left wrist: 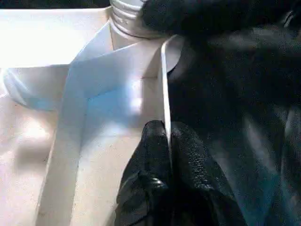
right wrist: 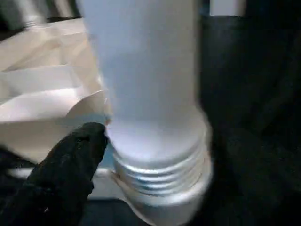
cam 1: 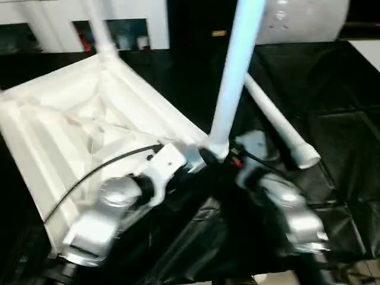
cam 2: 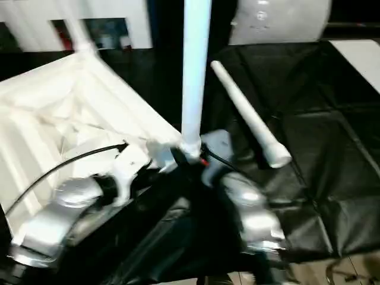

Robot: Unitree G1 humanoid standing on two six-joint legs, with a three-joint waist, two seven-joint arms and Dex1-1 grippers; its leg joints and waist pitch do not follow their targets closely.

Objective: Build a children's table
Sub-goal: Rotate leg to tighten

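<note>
Here, 1 white tabletop [cam 1: 89,124] lay upside down on the black-covered work table [cam 1: 332,95], with 3 white legs visible — 1 upright in the near corner socket [cam 1: 234,77], 1 at the far corner [cam 1: 100,29], 1 lying loose [cam 1: 279,124]. The left gripper [left wrist: 165,141] pinched the tabletop's thin rim. The right gripper's [cam 1: 237,159] fingers were spread beside the upright leg's threaded base.

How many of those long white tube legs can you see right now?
3. One leg stands upright in the near corner of the upside-down tabletop, one rises at its far corner, and one lies loose on the black cover. Others may be out of view.
</note>
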